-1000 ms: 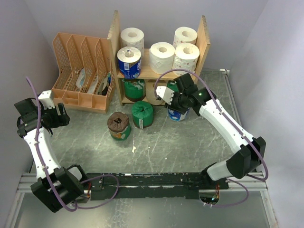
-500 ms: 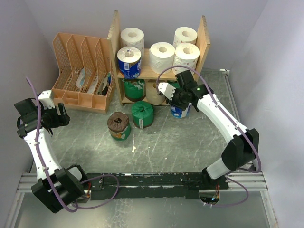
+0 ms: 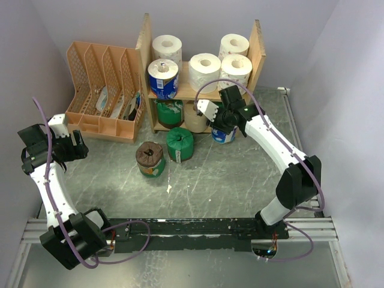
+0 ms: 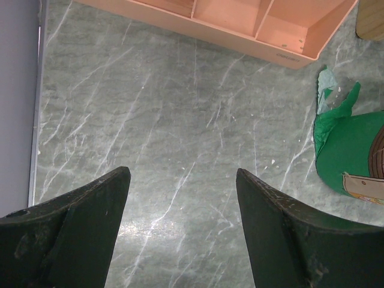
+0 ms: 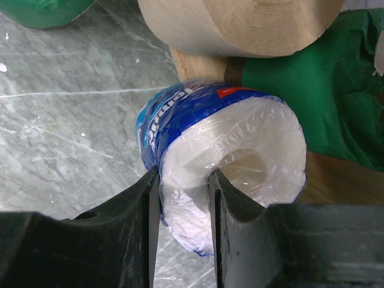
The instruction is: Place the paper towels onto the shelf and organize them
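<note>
My right gripper (image 3: 224,122) (image 5: 183,174) is shut on a blue-wrapped paper towel roll (image 3: 223,134) (image 5: 240,144), one finger in its centre hole and one outside. It holds the roll at the right front of the wooden shelf's (image 3: 258,48) lower tier, beside a beige roll (image 3: 195,120) (image 5: 240,24) and a green one (image 5: 312,102). The top tier carries several white rolls (image 3: 205,71) and a blue roll (image 3: 162,78). On the table lie a green roll (image 3: 180,144) and a brown-topped green roll (image 3: 150,159) (image 4: 351,150). My left gripper (image 3: 75,147) (image 4: 183,174) hangs open over bare table at the left.
A peach slotted file organizer (image 3: 102,90) (image 4: 240,24) stands left of the shelf. Another green roll (image 3: 170,112) sits on the lower tier's left side. Walls close in the table on the left, back and right. A small white scrap (image 3: 168,188) lies on the marbled tabletop.
My right arm has carried the blue-wrapped roll back and slightly left, up to the shelf's lower tier. The left arm has stayed still.
</note>
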Controlling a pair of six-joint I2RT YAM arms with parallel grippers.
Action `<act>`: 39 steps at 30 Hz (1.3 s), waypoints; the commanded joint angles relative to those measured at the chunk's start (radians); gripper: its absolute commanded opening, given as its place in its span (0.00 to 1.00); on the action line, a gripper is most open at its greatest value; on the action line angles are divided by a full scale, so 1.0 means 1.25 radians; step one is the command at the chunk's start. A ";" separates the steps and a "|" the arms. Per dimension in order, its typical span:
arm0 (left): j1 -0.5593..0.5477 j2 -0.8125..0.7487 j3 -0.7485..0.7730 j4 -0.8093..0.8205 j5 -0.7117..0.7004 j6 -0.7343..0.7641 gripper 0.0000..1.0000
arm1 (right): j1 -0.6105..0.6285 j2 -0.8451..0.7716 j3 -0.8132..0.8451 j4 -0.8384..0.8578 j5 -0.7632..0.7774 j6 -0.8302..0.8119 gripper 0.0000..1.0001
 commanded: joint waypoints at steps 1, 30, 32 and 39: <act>0.003 -0.014 -0.003 -0.003 0.025 0.011 0.83 | -0.020 0.004 0.031 0.071 0.002 -0.015 0.00; 0.003 -0.010 -0.002 -0.004 0.024 0.012 0.82 | -0.066 0.047 0.036 0.156 -0.010 -0.020 0.00; 0.003 -0.009 -0.002 -0.004 0.025 0.012 0.82 | -0.066 0.044 0.036 0.151 -0.013 -0.022 0.08; 0.003 -0.009 -0.002 -0.006 0.028 0.013 0.82 | -0.065 0.017 0.037 0.141 -0.022 -0.019 0.36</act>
